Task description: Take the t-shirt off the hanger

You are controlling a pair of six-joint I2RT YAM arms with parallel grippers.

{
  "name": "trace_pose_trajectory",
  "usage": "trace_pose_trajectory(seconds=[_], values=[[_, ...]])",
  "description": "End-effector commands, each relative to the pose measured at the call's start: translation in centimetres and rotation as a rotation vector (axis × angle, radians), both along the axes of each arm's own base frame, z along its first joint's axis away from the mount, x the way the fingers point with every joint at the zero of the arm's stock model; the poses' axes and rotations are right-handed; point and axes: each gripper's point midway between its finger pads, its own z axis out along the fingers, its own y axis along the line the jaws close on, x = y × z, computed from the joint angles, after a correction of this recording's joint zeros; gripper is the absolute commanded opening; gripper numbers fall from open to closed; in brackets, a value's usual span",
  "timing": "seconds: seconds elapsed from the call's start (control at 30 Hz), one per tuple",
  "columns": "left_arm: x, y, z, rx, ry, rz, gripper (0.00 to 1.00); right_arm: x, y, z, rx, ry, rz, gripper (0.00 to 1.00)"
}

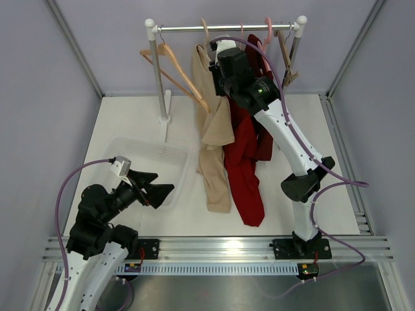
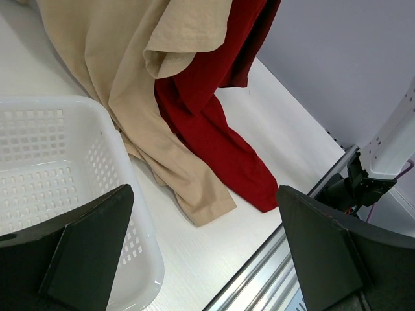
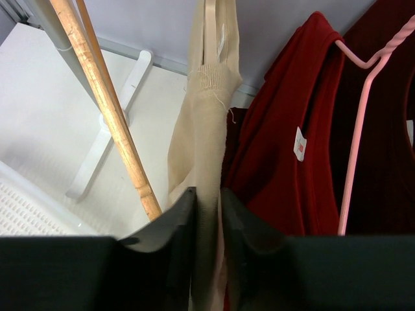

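1. The left gripper (image 1: 155, 184) is held well above the table at the near left. Its jaws are spread wide with nothing between them, and it hangs over the near corner of a white basket (image 1: 139, 152).
2. An empty wooden hanger (image 1: 178, 68) hangs tilted off the rail (image 1: 227, 28) of a white rack, just right of the rack's left post (image 1: 157, 71).
3. The beige t-shirt (image 1: 214, 162) is mid-rack, with its collar up on a pale hanger (image 3: 211, 19). Its long axis runs from the rail down toward the near edge, and the hem end lies flat on the table (image 1: 130, 116) pointing at the arms.
4. The right gripper (image 3: 207, 194) is up near the rail, with its jaws pressed together on a fold of the beige t-shirt just below the collar.
5. A red shirt (image 1: 246, 168) on a pink hanger (image 3: 363, 110) touches the beige one on its right side, and its hem also trails onto the table.
6. There's open white tabletop between the basket and the beige hem, and more to the right of the red shirt.
7. Pale grey walls close in the left, back and right sides, and a metal track (image 1: 220, 246) runs along the near edge.
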Motion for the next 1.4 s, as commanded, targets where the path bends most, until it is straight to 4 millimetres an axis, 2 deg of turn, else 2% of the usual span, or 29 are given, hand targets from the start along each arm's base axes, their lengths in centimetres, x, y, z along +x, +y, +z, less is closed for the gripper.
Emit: trace_pose_trajectory(seconds=[0.0, 0.07, 0.1, 0.13, 0.33, 0.37, 0.4, 0.47, 0.5, 0.6, 0.63, 0.67, 0.77, 0.83, 0.87, 0.93, 0.97, 1.0, 1.03, 1.07, 1.1, 1.13, 1.17, 1.2, 1.23, 1.27, 1.3, 1.33, 1.37], values=[[-0.1, 0.0, 1.1, -0.018, -0.032, -0.004, 0.99, -0.4, 0.3, 1.3, 0.005, -0.039, 0.019, 0.23], [0.0, 0.0, 1.0, -0.016, -0.029, -0.001, 0.99, -0.5, 0.3, 2.2, 0.023, -0.06, 0.02, 0.14], [0.0, 0.0, 1.0, -0.018, -0.029, 0.001, 0.99, -0.6, 0.2, 2.4, 0.029, -0.064, 0.021, 0.04], [0.0, 0.0, 1.1, -0.018, -0.031, -0.001, 0.99, -0.7, 0.2, 2.7, 0.034, -0.069, 0.024, 0.0], [0.1, 0.0, 0.9, -0.016, -0.024, 0.004, 0.99, -0.8, 0.4, 5.7, 0.113, -0.164, 0.034, 0.0], [0.1, 0.1, 0.9, -0.017, -0.023, 0.007, 0.99, -1.4, 0.0, 9.1, 0.189, -0.257, 0.033, 0.0], [0.2, 0.1, 1.0, -0.018, -0.022, 0.009, 0.99, -1.2, 0.3, 7.8, 0.183, -0.25, 0.033, 0.0], [0.4, 0.2, 1.0, -0.016, -0.017, 0.023, 0.99, -2.3, -0.8, 12.3, 0.294, -0.385, 0.027, 0.0], [0.5, 0.2, 1.0, -0.02, -0.01, 0.023, 0.99, -2.3, -0.8, 11.3, 0.294, -0.382, 0.023, 0.0], [1.5, 0.2, 0.8, -0.024, 0.042, 0.056, 0.99, -4.0, -2.6, 14.5, 0.39, -0.485, -0.001, 0.0], [1.5, 0.3, 1.2, -0.035, 0.041, 0.065, 0.99, -3.7, -2.4, 14.2, 0.396, -0.492, -0.006, 0.0], [1.8, 0.3, 1.4, -0.044, 0.057, 0.074, 0.99, -4.4, -3.2, 15.7, 0.433, -0.533, -0.013, 0.0], [2.4, 0.2, 2.1, -0.062, 0.084, 0.094, 0.99, -4.7, -3.4, 14.9, 0.426, -0.521, -0.015, 0.0], [2.3, 0.1, 3.4, -0.085, 0.07, 0.086, 0.99, -5.0, -3.7, 14.5, 0.425, -0.508, -0.017, 0.0], [2.3, -0.2, 4.1, -0.106, 0.061, 0.076, 0.99, -4.9, -3.5, 13.0, 0.412, -0.48, -0.016, 0.0], [2.1, -0.4, 5.6, -0.134, 0.036, 0.056, 0.99, -5.6, -4.3, 12.4, 0.423, -0.473, -0.023, 0.0], [2.1, -0.5, 6.5, -0.151, 0.016, 0.051, 0.99, -5.6, -4.1, 10.1, 0.417, -0.436, -0.026, 0.0], [2.3, -0.7, 6.9, -0.162, 0.024, 0.048, 0.99, -5.9, -4.3, 9.2, 0.423, -0.424, -0.029, 0.0], [2.3, -0.8, 7.8, -0.172, 0.011, 0.041, 0.99, -6.8, -5.2, 9.2, 0.437, -0.424, -0.037, 0.0], [2.3, -1.0, 8.6, -0.186, -0.006, 0.031, 0.99, -7.0, -5.1, 7.1, 0.453, -0.399, -0.038, 0.0], [2.8, -1.3, 8.8, -0.199, 0.015, 0.027, 0.99, -7.4, -5.3, 6.3, 0.461, -0.385, -0.037, 0.0], [2.7, -1.6, 9.2, -0.21, 0.019, 0.007, 0.99, -8.6, -6.2, 6.6, 0.488, -0.394, -0.037, 0.0], [2.9, -1.9, 9.7, -0.225, 0.013, -0.006, 0.99, -8.9, -6.3, 4.3, 0.487, -0.362, -0.039, 0.0], [3.0, -2.2, 10.0, -0.245, 0.03, -0.016, 0.99, -9.6, -6.5, 3.8, 0.495, -0.361, -0.035, 0.0], [3.4, -2.6, 9.8, -0.251, 0.054, -0.028, 0.98, -10.8, -7.5, 4.4, 0.52, -0.379, -0.038, 0.0], [3.6, -2.9, 10.4, -0.276, 0.055, -0.036, 0.98, -11.2, -7.7, 2.4, 0.513, -0.35, -0.041, 0.0], [3.7, -3.2, 10.7, -0.291, 0.06, -0.038, 0.98, -11.8, -7.9, 2.0, 0.518, -0.344, -0.035, 0.0], [4.1, -3.5, 10.8, -0.303, 0.071, -0.037, 0.97, -13.2, -8.5, 2.6, 0.549, -0.357, -0.022, 0.0], [4.2, -3.9, 11.5, -0.329, 0.064, -0.043, 0.97, -13.8, -8.5, 0.7, 0.544, -0.32, -0.021, 0.0]])
